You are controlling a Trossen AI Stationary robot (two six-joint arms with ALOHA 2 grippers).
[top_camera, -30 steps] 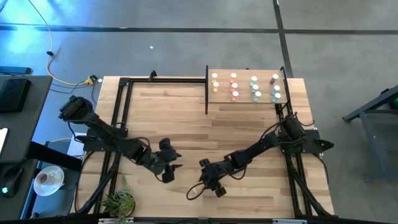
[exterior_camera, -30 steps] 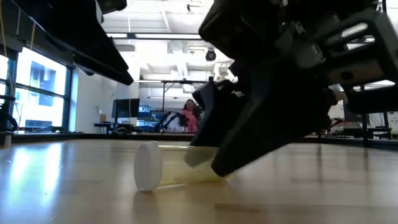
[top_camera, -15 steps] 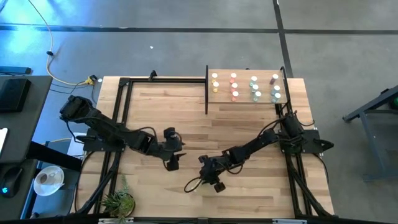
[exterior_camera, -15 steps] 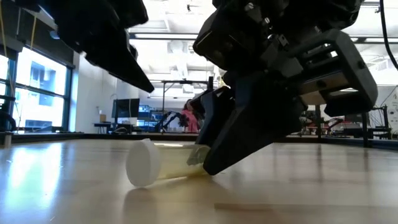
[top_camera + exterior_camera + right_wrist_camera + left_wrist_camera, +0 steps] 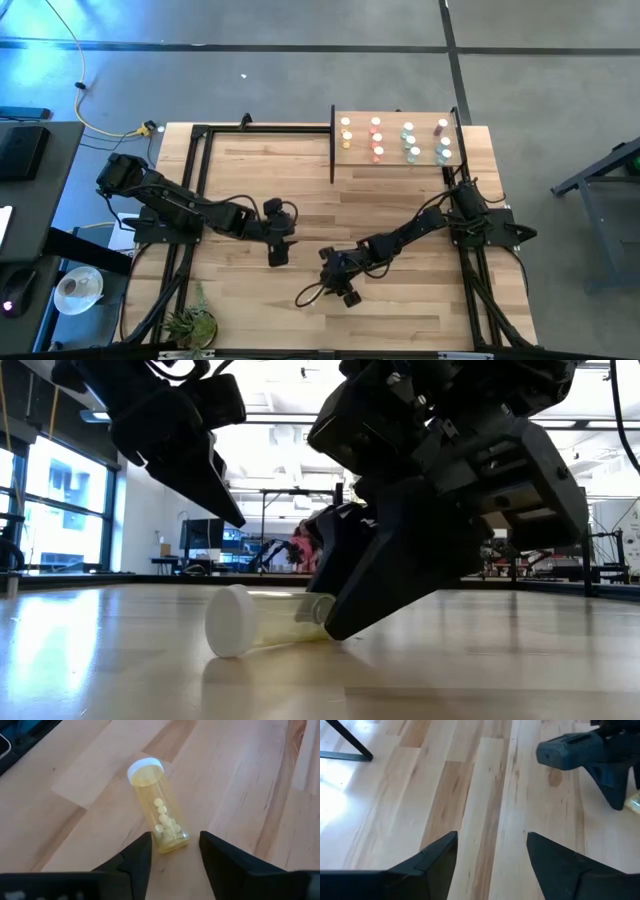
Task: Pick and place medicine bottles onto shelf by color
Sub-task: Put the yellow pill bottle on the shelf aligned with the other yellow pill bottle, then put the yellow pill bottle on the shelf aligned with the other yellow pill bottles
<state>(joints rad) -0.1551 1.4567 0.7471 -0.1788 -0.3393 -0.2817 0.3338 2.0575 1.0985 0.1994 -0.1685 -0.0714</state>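
A yellow medicine bottle [image 5: 159,811] with a white cap [image 5: 228,622] lies on its side on the wooden table. My right gripper [image 5: 175,845] is open and low at the table, its fingertips on either side of the bottle's bottom end. My left gripper [image 5: 492,850] hangs open over bare wood to the left of the right gripper [image 5: 330,272], holding nothing. The shelf [image 5: 392,120] stands at the far right and carries upright bottles in yellow, pink-red, teal and purplish rows. My right gripper reaches slanting down along the lying bottle, from its bottom end [image 5: 172,840]. One fingertip [image 5: 145,842] stands right at the bottle's wall; whether it touches I cannot tell. A gap shows on the other side. The bottle rests on the table.
A potted plant [image 5: 190,322] stands at the table's near left corner. Black frame rails [image 5: 200,160] run along the left and far sides, and a black post edge [image 5: 332,145] bounds the shelf. Bare wood lies between the arms and the shelf.
My left gripper has swung toward the far edge, rolling a little. The yellow bottle has turned on the table, so its cap end now faces more toward the near edge, while its bottom end stayed at the right gripper.
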